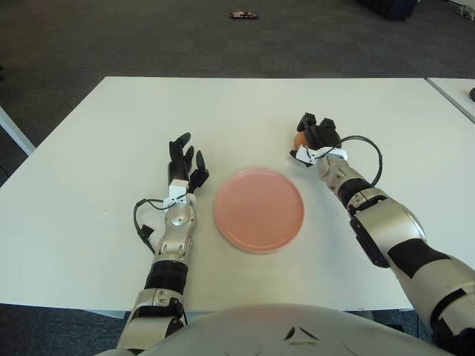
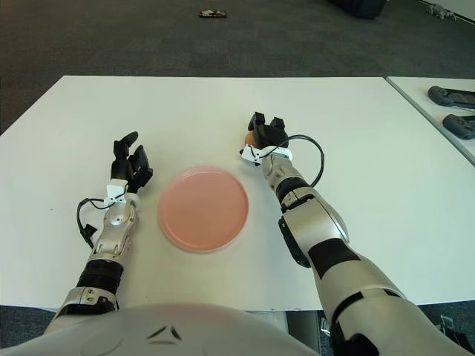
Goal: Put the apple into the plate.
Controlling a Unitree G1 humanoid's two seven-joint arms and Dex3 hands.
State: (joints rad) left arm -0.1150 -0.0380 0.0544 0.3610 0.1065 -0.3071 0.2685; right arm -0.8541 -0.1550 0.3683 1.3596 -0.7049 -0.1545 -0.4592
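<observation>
Grasp step: right hand (image 1: 318, 136) fingers curl around apple (image 1: 297, 139) beyond plate (image 1: 258, 209); next lift, carry leftward; left hand (image 1: 183, 165) idle, spread.

A white table (image 1: 245, 104) is spread beneath the hands; a second table (image 2: 438, 119) is seen right of the right hand, with two dark controllers (image 2: 453, 96) laid on it.
</observation>
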